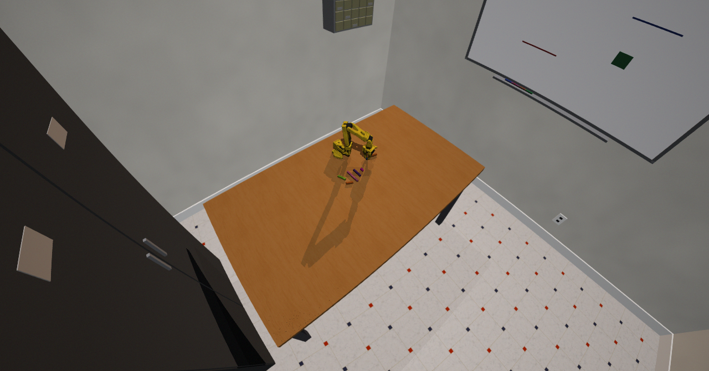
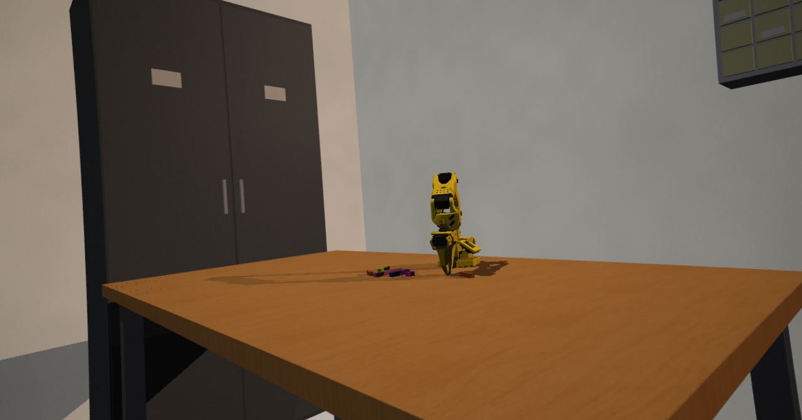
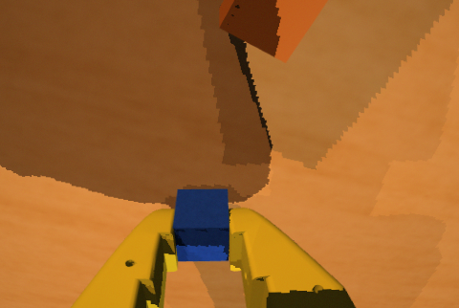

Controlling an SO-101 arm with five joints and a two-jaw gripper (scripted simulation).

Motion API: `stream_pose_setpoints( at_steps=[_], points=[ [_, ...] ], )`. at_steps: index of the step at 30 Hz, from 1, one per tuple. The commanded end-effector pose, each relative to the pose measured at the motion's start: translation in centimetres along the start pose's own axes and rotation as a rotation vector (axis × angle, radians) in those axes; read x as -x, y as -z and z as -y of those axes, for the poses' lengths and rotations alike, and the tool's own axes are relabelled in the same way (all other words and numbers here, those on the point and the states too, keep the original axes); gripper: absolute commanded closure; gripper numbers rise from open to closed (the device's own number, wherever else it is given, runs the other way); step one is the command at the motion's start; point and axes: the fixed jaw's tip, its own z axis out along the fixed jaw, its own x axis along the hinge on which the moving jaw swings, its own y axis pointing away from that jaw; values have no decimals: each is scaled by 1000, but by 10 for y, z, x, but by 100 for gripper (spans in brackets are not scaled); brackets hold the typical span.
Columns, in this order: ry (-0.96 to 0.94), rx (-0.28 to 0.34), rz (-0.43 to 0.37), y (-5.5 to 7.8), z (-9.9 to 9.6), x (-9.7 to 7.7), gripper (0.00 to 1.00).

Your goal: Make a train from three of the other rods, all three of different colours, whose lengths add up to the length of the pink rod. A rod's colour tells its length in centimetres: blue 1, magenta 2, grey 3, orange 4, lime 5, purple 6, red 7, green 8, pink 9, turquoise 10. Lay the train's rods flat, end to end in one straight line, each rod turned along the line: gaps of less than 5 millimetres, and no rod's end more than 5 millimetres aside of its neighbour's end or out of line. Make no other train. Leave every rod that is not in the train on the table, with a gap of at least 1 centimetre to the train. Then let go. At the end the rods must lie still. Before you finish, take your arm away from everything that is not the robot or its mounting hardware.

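Gripper (image 1: 367,158) (image 2: 448,274) (image 3: 202,231) nearly closed, w/ blue rod (image 3: 202,219) pinched btwn fingertips. Orange rod (image 1: 373,155) (image 2: 467,274) (image 3: 287,2) nearby, not touching. Pink rod (image 1: 352,176) on tbl (image 1: 396,170) (image 2: 448,316), btwn lime (image 1: 341,176) & purple (image 1: 356,172) rods.

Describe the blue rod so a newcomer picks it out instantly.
On the wooden table, follow the yellow arm down to its gripper. The blue rod is the stubby block between the fingertips. The nearby orange rod lies outside them.

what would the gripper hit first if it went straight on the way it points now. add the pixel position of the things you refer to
Likely the wooden table top (image 1: 277,250) (image 2: 504,316), just below the blue rod (image 3: 202,209) it grips; the exact gap is unclear.
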Motion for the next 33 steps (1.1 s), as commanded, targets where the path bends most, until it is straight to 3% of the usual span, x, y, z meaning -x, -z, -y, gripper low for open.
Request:
stream_pose_setpoints(
  at_steps=[1,16,27,33],
  points=[
    [0,-85,34,19,14,6,100],
    [0,-85,33,44,14,5,100],
    [-15,-85,34,45,15,4,100],
    [-164,-84,36,43,19,-3,100]
  ],
)
